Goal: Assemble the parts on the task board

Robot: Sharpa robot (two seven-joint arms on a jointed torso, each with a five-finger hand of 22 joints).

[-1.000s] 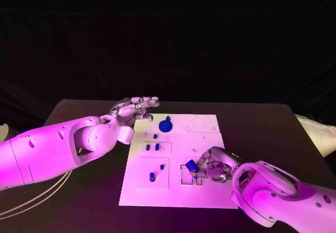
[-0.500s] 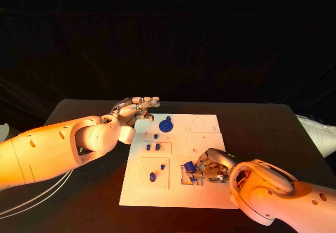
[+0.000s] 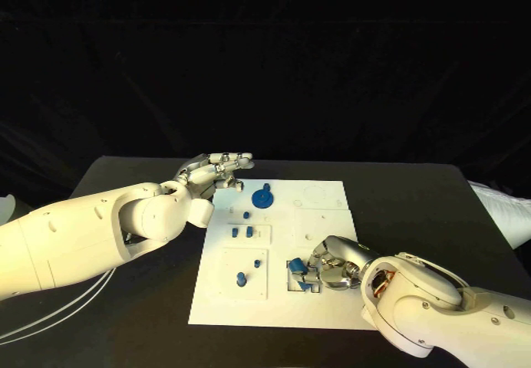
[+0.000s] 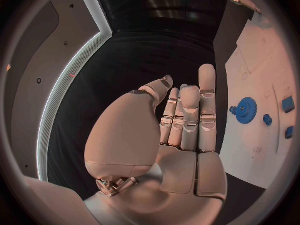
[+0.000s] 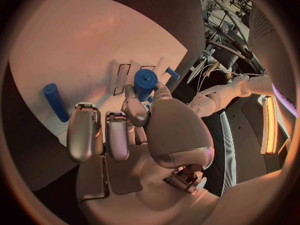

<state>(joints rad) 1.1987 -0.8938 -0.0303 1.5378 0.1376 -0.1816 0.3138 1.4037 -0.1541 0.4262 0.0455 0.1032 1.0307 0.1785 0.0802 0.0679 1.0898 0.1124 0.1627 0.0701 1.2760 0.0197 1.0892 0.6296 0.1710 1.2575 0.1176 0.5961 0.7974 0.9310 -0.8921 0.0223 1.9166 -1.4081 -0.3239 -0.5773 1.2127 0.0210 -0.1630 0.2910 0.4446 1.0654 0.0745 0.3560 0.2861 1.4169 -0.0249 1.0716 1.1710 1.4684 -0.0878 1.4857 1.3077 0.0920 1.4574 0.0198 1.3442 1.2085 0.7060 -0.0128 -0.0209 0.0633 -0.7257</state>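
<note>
Black table bears the task board (image 3: 332, 307), blue cylinder (image 5: 145, 83) between right-hand fingers (image 5: 136, 110).

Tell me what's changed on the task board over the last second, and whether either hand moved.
The right hand has eased slightly toward the robot over the slots at the board's near right, carrying the blue cylinder pinched in its fingers along with it. The left hand stayed open at the far left corner of the task board, and the blue gear and the other small blue parts kept their places.
</note>
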